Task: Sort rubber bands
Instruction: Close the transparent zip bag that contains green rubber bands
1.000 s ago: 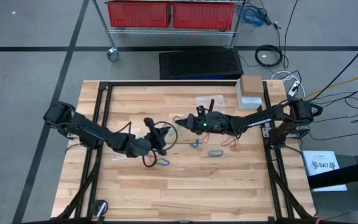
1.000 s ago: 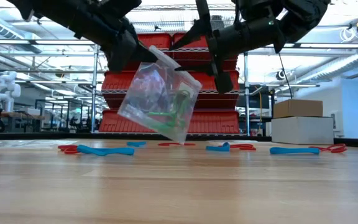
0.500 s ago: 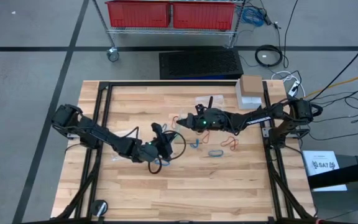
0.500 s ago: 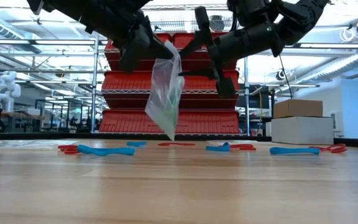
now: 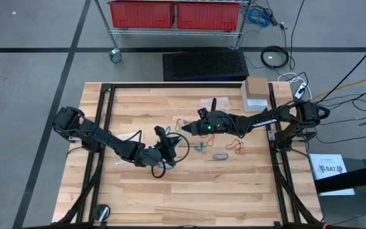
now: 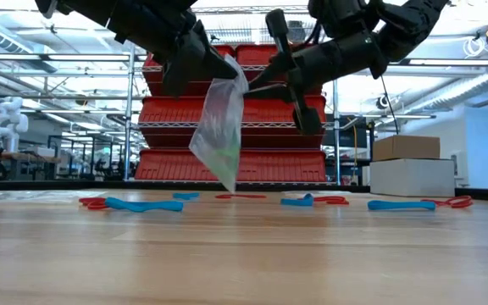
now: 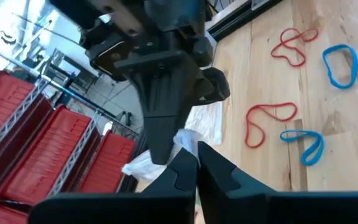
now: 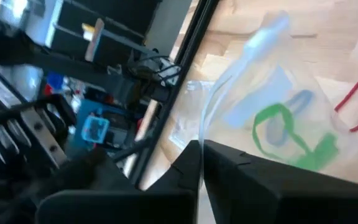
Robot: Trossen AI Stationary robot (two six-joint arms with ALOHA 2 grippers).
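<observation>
Rubber bands: loose red (image 7: 267, 122) and blue (image 7: 341, 65) loops lie flat on the wooden surface (image 5: 234, 184), scattered near its middle. Green ones (image 8: 277, 130) sit inside a clear bag (image 6: 219, 131) (hanging above the surface).

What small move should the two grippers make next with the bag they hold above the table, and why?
Probably draw apart to spread the mouth of the clear bag: the left gripper and right gripper both pinch its top, it hangs flat, and rubber bands lie unsorted below.

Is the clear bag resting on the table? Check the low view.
No, the bag hangs in the air above the table, pinched at its top.
</observation>
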